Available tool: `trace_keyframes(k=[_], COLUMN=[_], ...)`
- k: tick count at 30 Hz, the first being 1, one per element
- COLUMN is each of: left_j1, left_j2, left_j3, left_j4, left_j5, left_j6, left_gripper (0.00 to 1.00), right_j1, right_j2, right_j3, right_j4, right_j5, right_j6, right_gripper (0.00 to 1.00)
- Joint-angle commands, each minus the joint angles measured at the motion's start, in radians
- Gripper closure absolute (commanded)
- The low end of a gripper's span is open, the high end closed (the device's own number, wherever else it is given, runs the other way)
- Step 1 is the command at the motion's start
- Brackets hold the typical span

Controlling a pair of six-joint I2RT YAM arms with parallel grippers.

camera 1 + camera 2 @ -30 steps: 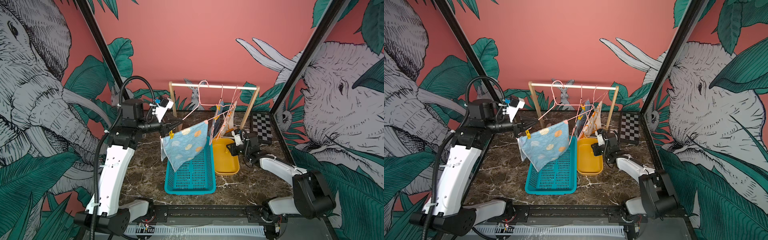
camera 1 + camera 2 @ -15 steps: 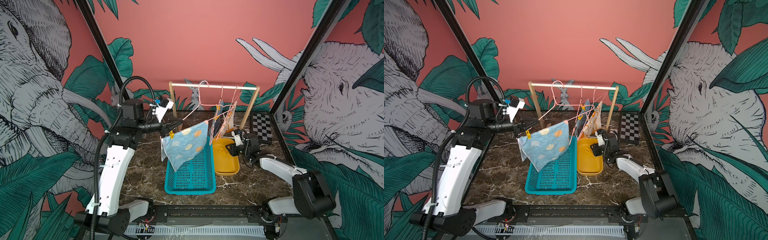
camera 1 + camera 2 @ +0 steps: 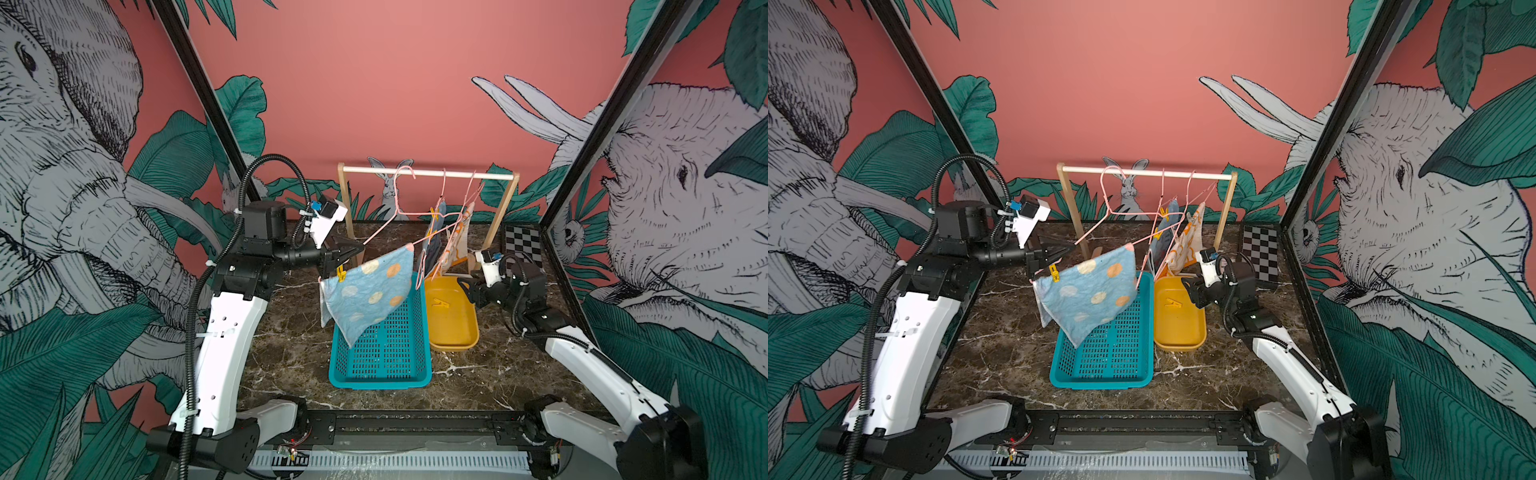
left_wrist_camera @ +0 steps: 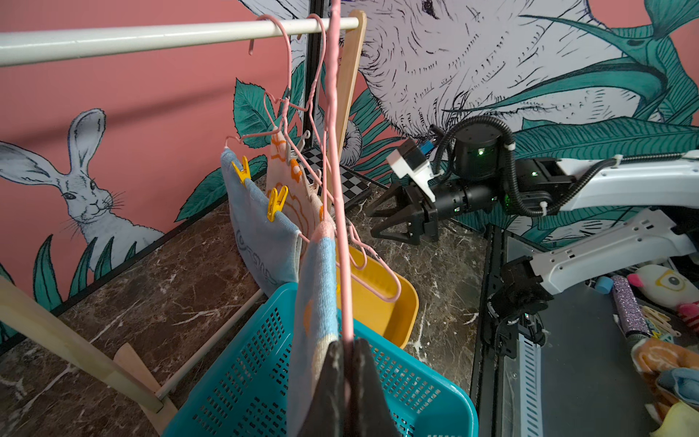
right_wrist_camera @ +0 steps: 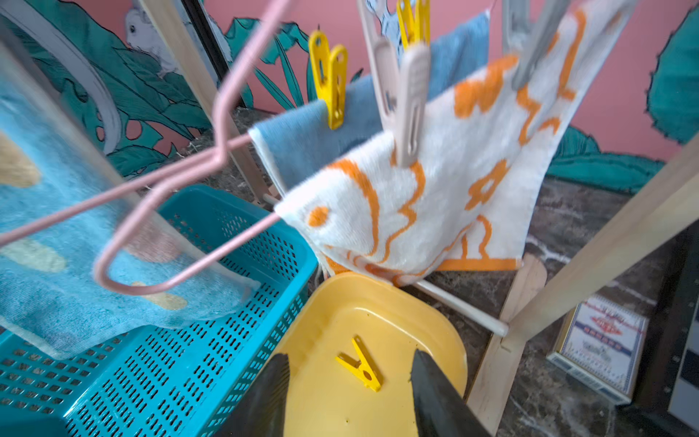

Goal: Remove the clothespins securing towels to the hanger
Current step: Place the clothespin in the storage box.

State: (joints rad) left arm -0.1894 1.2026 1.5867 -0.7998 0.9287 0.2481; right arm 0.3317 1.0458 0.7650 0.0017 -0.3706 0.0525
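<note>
Left pincer clenched on pink hanger carrying spotted towel, yellow pin at its corner. Right pincer released above tray; loose pin lies inside. Blue towel, cream towel hang pinned behind, seemingly two pins each.

My desk looks like polished veined marble. The towels are fluffy terry cloth, the clothespins smooth plastic, the rack posts matt bare wood.

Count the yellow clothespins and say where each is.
4. One clothespin lies in the yellow tray; one clips the spotted towel by the left hand, which grips its hanger; two clip the blue towel. Others may be hidden.
</note>
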Motion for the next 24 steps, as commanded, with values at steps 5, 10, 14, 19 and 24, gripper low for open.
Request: trace_keyframes(k=[5,10,14,19,24], left_j1=[-0.005,-0.004,-0.004,-0.004,-0.004], left_j2=[-0.029,-0.027,-0.028,-0.009,0.008], left_j3=[0.065,0.094,0.116,0.150,0.163], left_j4=[-0.045,-0.051,-0.061,-0.098,-0.130], left_j5=[0.027,0.050,0.050,0.106,0.138], left_j6=[0.045,0.043,0.047,0.067,0.097], left_gripper=[1.00,1.00,1.00,1.00,1.00], right_j1=[-0.003,-0.003,-0.004,-0.003,-0.004], right_j2=[-0.028,-0.009,0.015,0.052,0.110], right_j3=[0.158,0.266,0.364,0.483,0.615], right_j4=[-0.108,-0.154,-0.214,-0.281,-0.348], right_j5=[-0.168,-0.263,-0.309,-0.399,-0.467], right_j6=[-0.131,-0.203,-0.266,-0.337,-0.376], right_gripper=[0.48,0.48,0.48,0.45,0.43])
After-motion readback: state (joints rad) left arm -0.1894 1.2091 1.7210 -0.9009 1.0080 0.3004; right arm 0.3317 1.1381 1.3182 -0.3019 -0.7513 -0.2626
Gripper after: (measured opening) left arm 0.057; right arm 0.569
